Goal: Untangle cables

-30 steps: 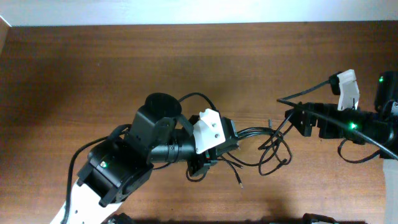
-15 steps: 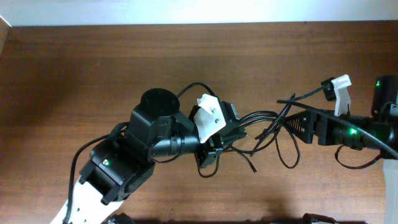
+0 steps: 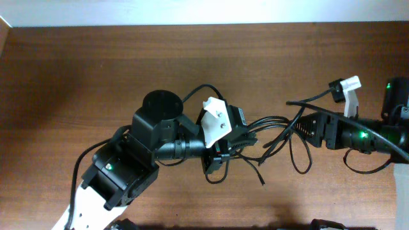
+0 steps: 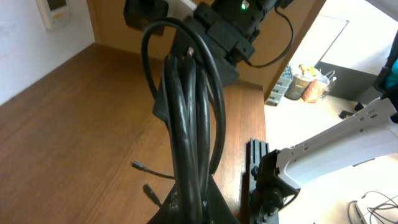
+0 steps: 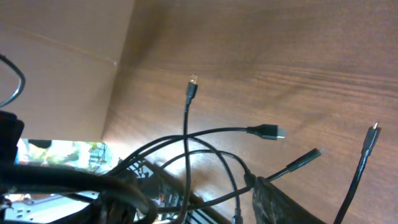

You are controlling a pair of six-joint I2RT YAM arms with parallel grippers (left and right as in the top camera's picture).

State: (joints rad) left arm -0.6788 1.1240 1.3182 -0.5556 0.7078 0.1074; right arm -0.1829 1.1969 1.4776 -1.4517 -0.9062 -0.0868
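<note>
Separating cables (image 3: pixel 271 121), clamped in left gripper (image 3: pixel 238 137) with right gripper (image 3: pixel 298 126) closing on them (plugs (image 5: pixel 268 131) dangle free), calls for a slow, level pull apart without snagging.

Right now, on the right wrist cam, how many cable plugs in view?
4 plugs: one upper centre, one mid-frame pointing right, one lower right of it, one by the right edge. Others may be hidden.

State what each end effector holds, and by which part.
Only the left end effector grips the cables, as a bundle at one side; the right end effector is still closing on them at the other; the plugs hang free.
</note>
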